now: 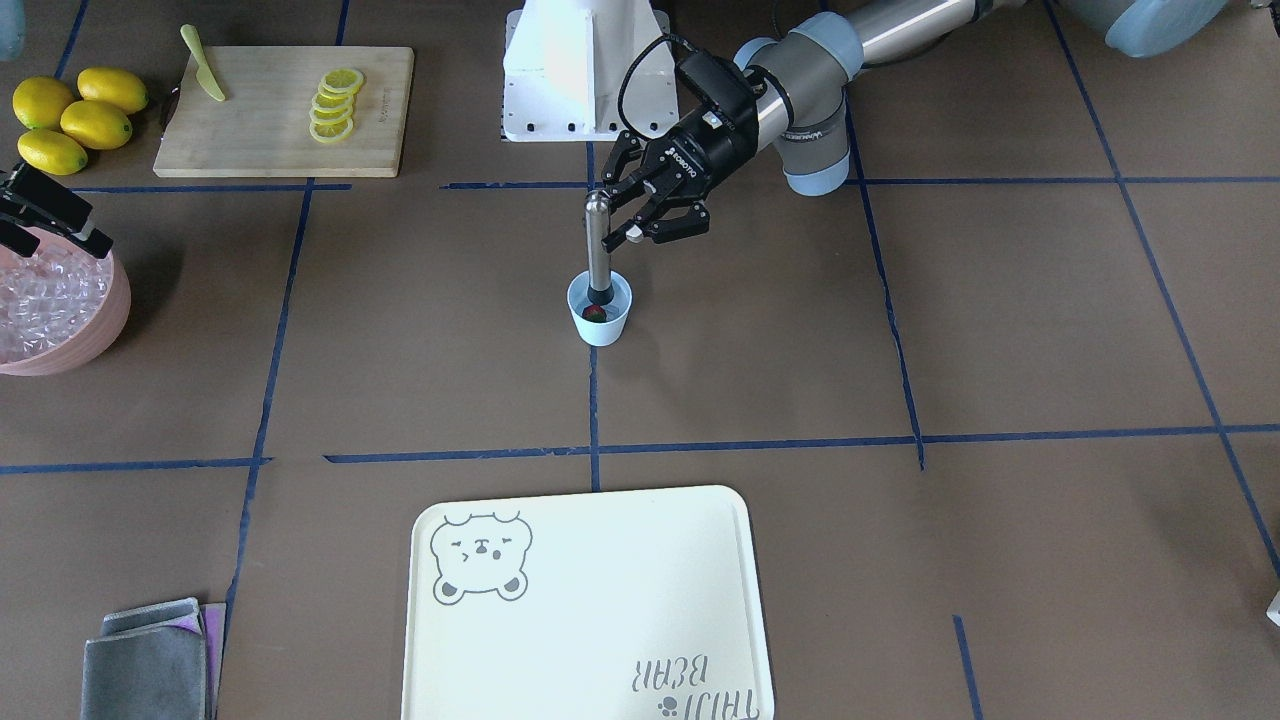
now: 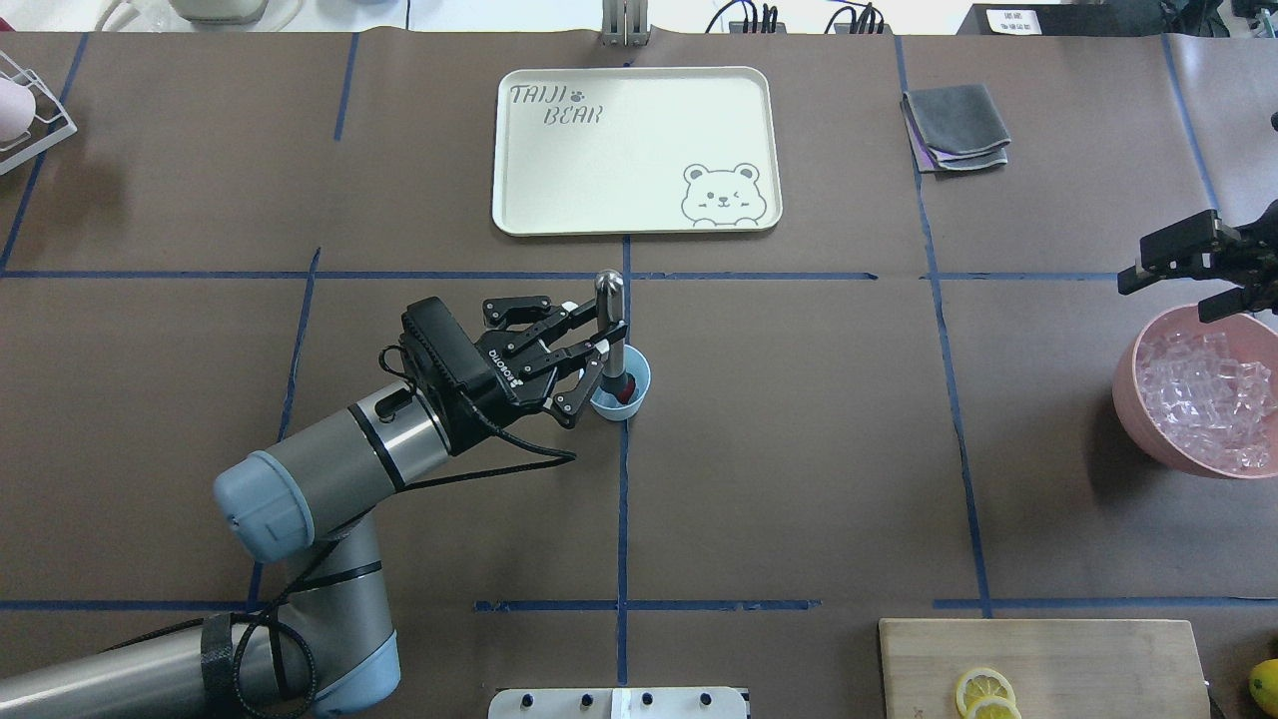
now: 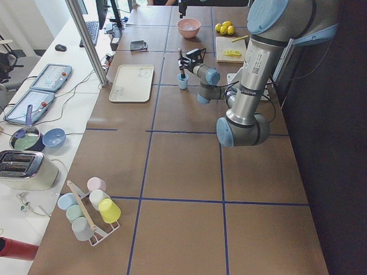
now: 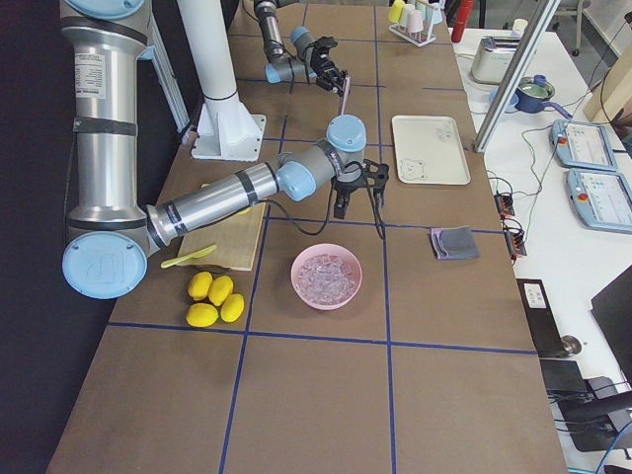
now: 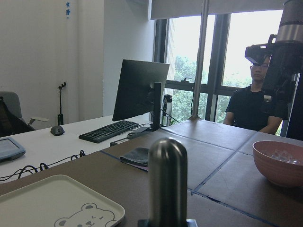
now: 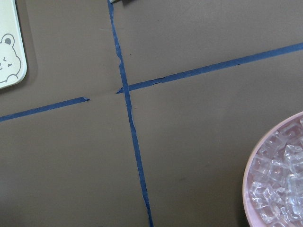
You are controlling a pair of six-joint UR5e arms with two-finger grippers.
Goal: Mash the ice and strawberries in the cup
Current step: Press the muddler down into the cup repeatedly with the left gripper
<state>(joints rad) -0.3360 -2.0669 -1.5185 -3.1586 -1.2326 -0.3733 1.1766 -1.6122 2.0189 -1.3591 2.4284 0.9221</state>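
Centre frame, item one: my left gripper [image 1: 613, 214] pinches the steel muddler [image 1: 597, 250] upright, head over the strawberry [image 1: 594, 314] inside the cup [image 1: 603, 331], likely so force drives straight down.

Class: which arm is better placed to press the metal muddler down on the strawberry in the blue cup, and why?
Left. The left gripper grips the muddler, whose tip stands in the cup at the strawberry. The right gripper hangs open at the pink bowl of ice, far off.
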